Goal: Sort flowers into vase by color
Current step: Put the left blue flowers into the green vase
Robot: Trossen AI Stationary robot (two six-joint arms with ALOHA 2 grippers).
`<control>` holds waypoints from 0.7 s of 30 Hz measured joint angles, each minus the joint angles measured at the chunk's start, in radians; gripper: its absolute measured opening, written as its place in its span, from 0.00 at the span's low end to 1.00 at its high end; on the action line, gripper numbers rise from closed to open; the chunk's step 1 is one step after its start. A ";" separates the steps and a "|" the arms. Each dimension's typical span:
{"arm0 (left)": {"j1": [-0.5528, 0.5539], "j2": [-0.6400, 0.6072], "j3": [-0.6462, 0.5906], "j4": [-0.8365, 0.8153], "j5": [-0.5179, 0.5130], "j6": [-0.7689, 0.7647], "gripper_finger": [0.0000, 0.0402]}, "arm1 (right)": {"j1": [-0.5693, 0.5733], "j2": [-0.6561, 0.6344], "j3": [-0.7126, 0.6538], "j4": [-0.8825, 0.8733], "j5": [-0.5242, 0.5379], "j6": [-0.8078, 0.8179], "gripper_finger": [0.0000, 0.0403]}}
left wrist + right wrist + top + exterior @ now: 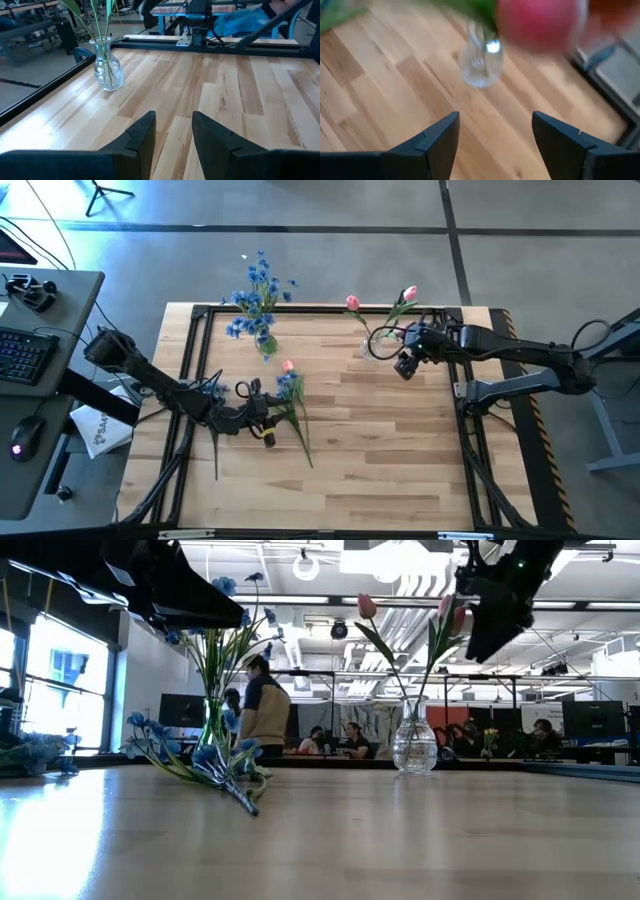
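Two glass vases stand at the far edge of the wooden table (400,450). The left vase (265,340) carries a spray of blue flowers (258,295), and the right vase (380,345) holds three pink tulips (352,303), their buds leaning out past the table's far rail.

The right gripper (405,367) hangs above the table just beside the right vase, on its near side. Its fingers (437,137) are spread wide with nothing between them, and its wrist camera looks down on the glass vase (480,62) with a blurred pink bud (540,22) close to the lens.

The left gripper (262,408) is well above the left half of the table, near a small bunch of loose flowers lying flat on the wood: a blue stem (290,387) and a pink tulip (288,367), with green stems trailing toward the near edge. From its wrist camera the two fingers (142,135) stand a narrow gap apart and empty, bare wood showing between them, and a vase (107,67) stands farther off.

In the low view the loose blue stem (190,755) sprawls on the tabletop in front of the left vase (213,725), the right vase (414,745) holds its tulips upright, and people (262,705) are in the room behind
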 joint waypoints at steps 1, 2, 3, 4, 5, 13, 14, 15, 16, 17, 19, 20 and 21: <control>0.000 0.000 0.000 0.000 0.000 0.000 0.29 | 0.000 0.000 0.000 -0.027 -0.005 0.020 0.60; 0.000 0.000 0.000 0.000 0.000 0.000 0.29 | 0.000 0.000 0.000 -0.052 -0.010 0.039 0.60; 0.000 0.000 0.000 -0.001 0.000 0.000 0.29 | 0.001 0.000 -0.001 -0.068 -0.010 0.057 0.60; 0.000 0.000 0.000 -0.004 0.000 -0.003 0.29 | 0.005 0.000 -0.007 -0.073 -0.009 0.077 0.60; 0.000 0.000 0.000 -0.009 0.000 -0.010 0.29 | 0.010 -0.001 -0.018 -0.068 -0.008 0.095 0.60; 0.000 0.000 0.001 -0.100 0.000 -0.108 0.29 | 0.124 -0.001 -0.208 0.090 -0.019 0.182 0.60; 0.000 0.000 0.001 -0.114 0.000 -0.124 0.29 | 0.143 -0.001 -0.240 0.136 -0.027 0.197 0.60; 0.000 0.000 0.001 -0.128 0.000 -0.135 0.29 | 0.164 0.000 -0.276 0.193 -0.041 0.209 0.60; 0.000 0.000 0.001 -0.142 0.000 -0.149 0.29 | 0.184 0.000 -0.312 0.258 -0.056 0.219 0.60; 0.000 -0.001 0.001 -0.157 0.005 -0.161 0.29 | 0.206 0.000 -0.348 0.343 -0.076 0.223 0.60; -0.002 -0.002 0.001 -0.194 0.055 -0.204 0.29 | 0.254 0.000 -0.424 0.574 -0.126 0.202 0.60; -0.002 -0.007 0.001 -0.220 0.096 -0.233 0.29 | 0.277 0.000 -0.462 0.704 -0.151 0.173 0.60; -0.002 -0.015 0.001 -0.246 0.145 -0.275 0.29 | 0.300 0.000 -0.501 0.845 -0.163 0.136 0.60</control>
